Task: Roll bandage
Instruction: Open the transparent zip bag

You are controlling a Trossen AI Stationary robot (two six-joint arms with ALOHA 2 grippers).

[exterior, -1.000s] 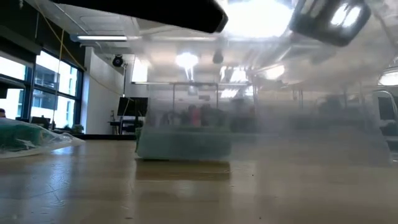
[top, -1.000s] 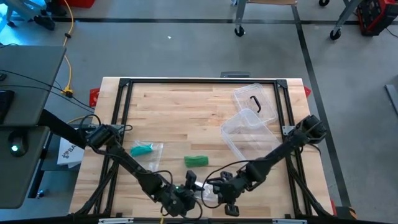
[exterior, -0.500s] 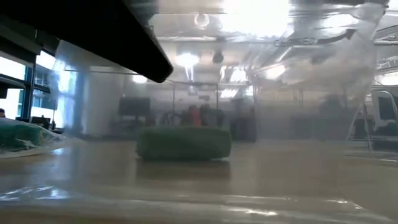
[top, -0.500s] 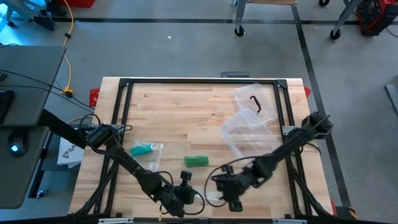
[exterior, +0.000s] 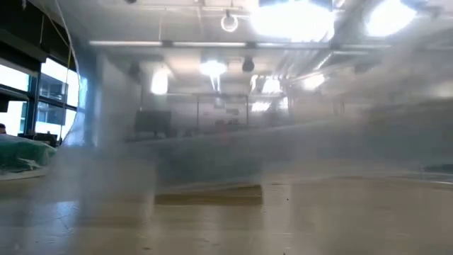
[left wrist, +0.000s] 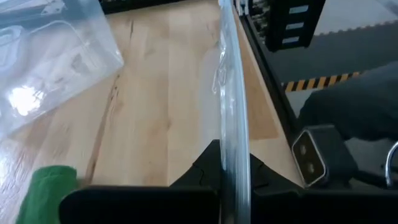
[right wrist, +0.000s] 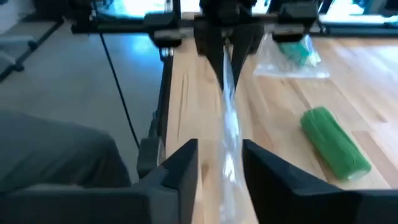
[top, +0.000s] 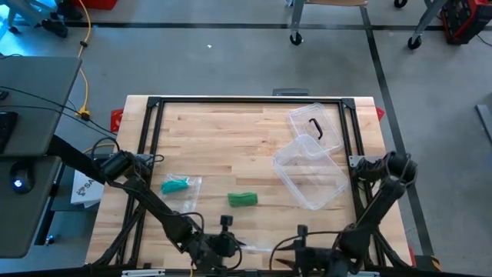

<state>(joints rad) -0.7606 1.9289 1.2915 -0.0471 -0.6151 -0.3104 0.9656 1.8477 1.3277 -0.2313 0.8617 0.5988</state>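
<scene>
A clear plastic bag stretches between my two grippers at the table's near edge, and it shows edge-on in both wrist views. My left gripper is shut on it. My right gripper is open, with its fingers on either side of the bag's other end; I cannot tell if they touch it. A rolled green bandage lies on its side on the table beyond them. In the low view the bag blurs most of the picture. My left gripper pinches the clear bag's edge between its two fingers, coming level from the table's left side. The bag stands on edge and runs away from the fingers toward my right gripper. I cannot tell whether one layer or several is held.
A second clear bag with a green bandage inside lies at the left. A clear plastic box and its lid sit at the right. The middle and far parts of the table are bare wood.
My right gripper has drawn back toward the table's near right edge, away from the middle of the bag. My left gripper has shifted slightly toward the near edge. The bag now hangs across the low view, blurring the green roll behind it.
</scene>
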